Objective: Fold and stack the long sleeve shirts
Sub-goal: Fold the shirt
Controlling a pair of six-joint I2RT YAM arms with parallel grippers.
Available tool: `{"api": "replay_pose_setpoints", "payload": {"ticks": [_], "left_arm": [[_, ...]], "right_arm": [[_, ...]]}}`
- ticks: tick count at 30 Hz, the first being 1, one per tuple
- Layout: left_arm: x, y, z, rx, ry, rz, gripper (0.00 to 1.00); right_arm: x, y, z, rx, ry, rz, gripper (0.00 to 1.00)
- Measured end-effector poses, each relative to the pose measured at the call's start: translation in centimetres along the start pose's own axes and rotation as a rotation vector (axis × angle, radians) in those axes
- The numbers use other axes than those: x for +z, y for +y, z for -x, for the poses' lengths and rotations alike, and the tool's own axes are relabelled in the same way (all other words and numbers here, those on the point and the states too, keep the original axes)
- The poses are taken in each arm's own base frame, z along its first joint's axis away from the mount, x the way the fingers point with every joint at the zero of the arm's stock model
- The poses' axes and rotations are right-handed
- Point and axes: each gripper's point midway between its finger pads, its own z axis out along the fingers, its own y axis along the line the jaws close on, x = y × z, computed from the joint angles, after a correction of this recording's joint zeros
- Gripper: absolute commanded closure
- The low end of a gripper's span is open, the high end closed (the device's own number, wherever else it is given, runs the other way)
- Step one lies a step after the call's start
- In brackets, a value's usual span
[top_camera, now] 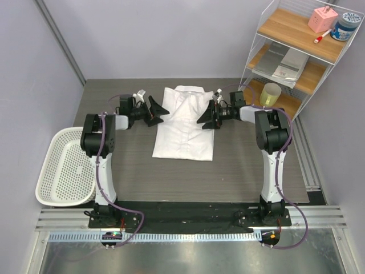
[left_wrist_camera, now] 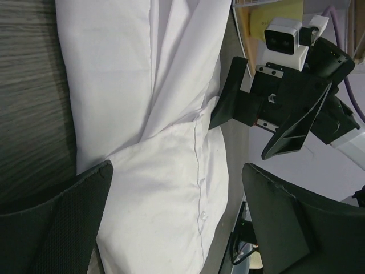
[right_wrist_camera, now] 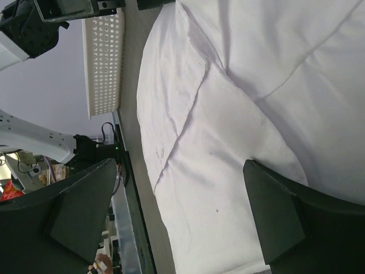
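Left claw [top_camera: 155, 112], wide and empty, hangs beside the left edge of the folded white shirt [top_camera: 185, 128] on the grey surface [top_camera: 245, 171]; right claw [top_camera: 206, 117], equally wide, hangs over its right edge.

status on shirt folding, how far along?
Done: one shirt lies on the table as a narrow rectangle, no sleeves sticking out. In hand: left jaws and right jaws stand open at its side edges, gripping nothing. Left: probably a crosswise fold; no stack visible yet.

free: bare table [top_camera: 239, 171] in front of shirt [top_camera: 183, 128] | obstacles: basket [top_camera: 63, 165] at left edge — shelf rack [top_camera: 293, 25] far right
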Motion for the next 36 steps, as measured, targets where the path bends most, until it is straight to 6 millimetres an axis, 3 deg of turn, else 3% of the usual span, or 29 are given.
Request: {"api": "replay_pose_setpoints", "payload": {"ticks": [10, 15, 18, 20, 23, 26, 28, 31, 36], "left_arm": [[-3.3, -0.6, -2.1, 0.033, -0.017, 0.037, 0.04], [-4.6, -5.2, -2.1, 0.211, -0.005, 0.023, 0.04], [-3.7, -7.8, -2.1, 0.300, 0.007, -0.013, 0.03], [-2.7, -8.4, -2.8, 0.323, 0.032, -0.026, 0.03], [-1.1, -7.5, -3.9, 0.308, 0.075, -0.023, 0.03], [0.5, -4.1, -5.1, 0.245, 0.114, 0.025, 0.04], [0.8, -1.7, -5.8, 0.187, 0.133, 0.063, 0.05], [0.5, -1.6, -5.9, 0.176, 0.128, 0.051, 0.06], [-1.0, -1.9, -7.9, 0.171, 0.140, 0.056, 0.05]], "right_arm": [[-1.3, 0.5, -0.4, -0.038, 0.017, -0.047, 0.00], [-3.2, 4.0, 0.0, -0.096, -0.016, -0.065, 0.00], [-3.6, 5.3, 0.9, -0.144, -0.046, -0.060, 0.01], [-3.4, 4.9, 1.1, -0.140, -0.051, -0.063, 0.01], [-2.7, 2.5, 0.6, -0.094, -0.037, -0.086, 0.03], [-1.8, -0.8, -0.4, -0.017, -0.009, -0.112, 0.03], [-1.9, -1.0, -0.2, -0.007, 0.000, -0.095, 0.04], [-2.1, -1.4, 0.7, -0.041, 0.001, -0.124, 0.07], [-2.1, -1.3, 0.3, -0.091, 0.025, -0.147, 0.08]]}}
